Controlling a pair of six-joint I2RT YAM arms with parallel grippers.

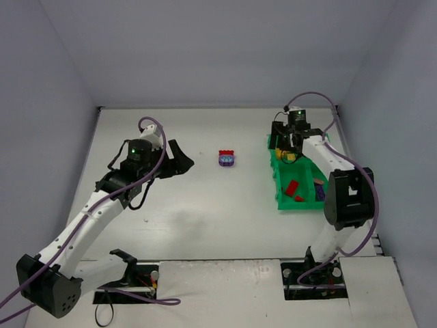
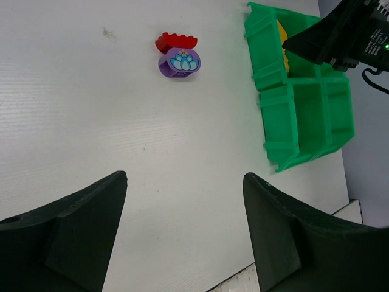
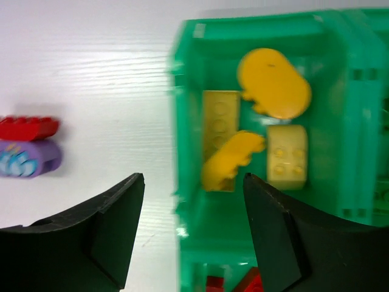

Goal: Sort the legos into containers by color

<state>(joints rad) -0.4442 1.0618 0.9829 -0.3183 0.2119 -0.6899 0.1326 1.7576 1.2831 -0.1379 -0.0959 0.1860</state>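
Trouble was most likely at the tray (image 1: 278, 199), I thought. My right gripper (image 3: 191, 182) hung over its far left box, the one with the yellow legos (image 3: 273, 82). Its jaws stood open with nothing between them. One curved yellow piece (image 3: 234, 159) lay tilted on top of a flat yellow brick (image 3: 219, 112), close to the box wall. If I bumped that wall on my way out, the tray could slide or tip. Then pieces might hop into the wrong box or out onto the table (image 1: 205, 205).

My left gripper (image 2: 185, 182) was open too and held nothing. It hung above the table, well apart from the tray.

Two legos were not sorted yet: a red brick (image 2: 176, 41) and a round purple lego (image 2: 180, 62) with a flower on it. They sat touching each other, out on the table between my two arms. That was the other risk. If I closed on one, I could catch the other too, or push it away. They might even be stuck together. Then red and purple would land in one box. Both arms going for them at once could also knock into each other.
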